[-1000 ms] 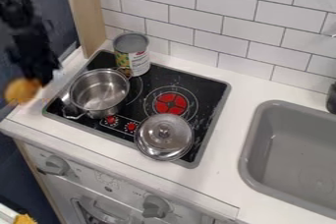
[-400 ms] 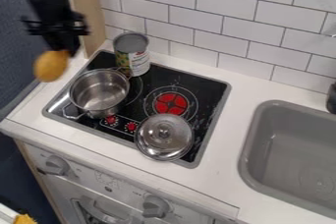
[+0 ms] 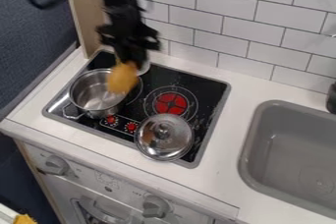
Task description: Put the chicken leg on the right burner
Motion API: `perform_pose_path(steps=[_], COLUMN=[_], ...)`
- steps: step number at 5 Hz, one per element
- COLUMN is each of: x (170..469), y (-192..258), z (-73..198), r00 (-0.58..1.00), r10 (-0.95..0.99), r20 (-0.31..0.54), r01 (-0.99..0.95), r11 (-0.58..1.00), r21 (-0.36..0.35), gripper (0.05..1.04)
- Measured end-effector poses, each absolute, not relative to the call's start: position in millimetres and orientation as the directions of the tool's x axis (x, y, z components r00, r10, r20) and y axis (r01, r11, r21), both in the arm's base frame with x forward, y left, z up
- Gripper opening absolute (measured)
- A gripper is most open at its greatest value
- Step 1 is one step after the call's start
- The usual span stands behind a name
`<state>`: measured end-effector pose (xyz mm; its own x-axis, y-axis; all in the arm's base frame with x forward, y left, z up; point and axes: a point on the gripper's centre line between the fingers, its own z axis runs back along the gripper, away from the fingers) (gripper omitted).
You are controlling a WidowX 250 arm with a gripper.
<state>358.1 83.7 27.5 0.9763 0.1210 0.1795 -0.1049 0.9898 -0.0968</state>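
The black gripper [image 3: 129, 63] hangs over the back left of the stove, in front of the can, shut on the orange-brown chicken leg [image 3: 122, 77]. The leg dangles below it, above the right edge of the steel pot. The right burner [image 3: 171, 103], red with white rings around it, lies to the right of the chicken leg on the black cooktop.
The steel pot [image 3: 89, 92] stands on the left of the cooktop. A round metal lid [image 3: 164, 137] rests at its front. The can [image 3: 144, 67] is mostly hidden behind the gripper. A grey sink [image 3: 289, 154] is at the right, with a tiled wall behind.
The gripper has moved right from the left edge to over the stove, carrying the chicken leg. The arm now covers most of the can.
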Motion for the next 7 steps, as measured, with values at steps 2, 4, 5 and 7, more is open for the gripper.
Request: perform_pose_path(steps=[2,4,5,7], x=[399.8,412.6,415.0,409.6], y=[50.4,52.8,55.6,62.2], z=[-8.5,-38.7,-36.7,-35.4], r00=[0.988,0.993,0.994,0.996], r10=[0.053,0.049,0.035,0.048], r20=[0.148,0.109,0.108,0.081], r01=[-0.036,-0.036,-0.024,-0.037], r11=[0.993,0.993,0.994,0.991], r21=[-0.115,-0.115,-0.103,-0.128], gripper=[0.253,0.253,0.306,0.904])
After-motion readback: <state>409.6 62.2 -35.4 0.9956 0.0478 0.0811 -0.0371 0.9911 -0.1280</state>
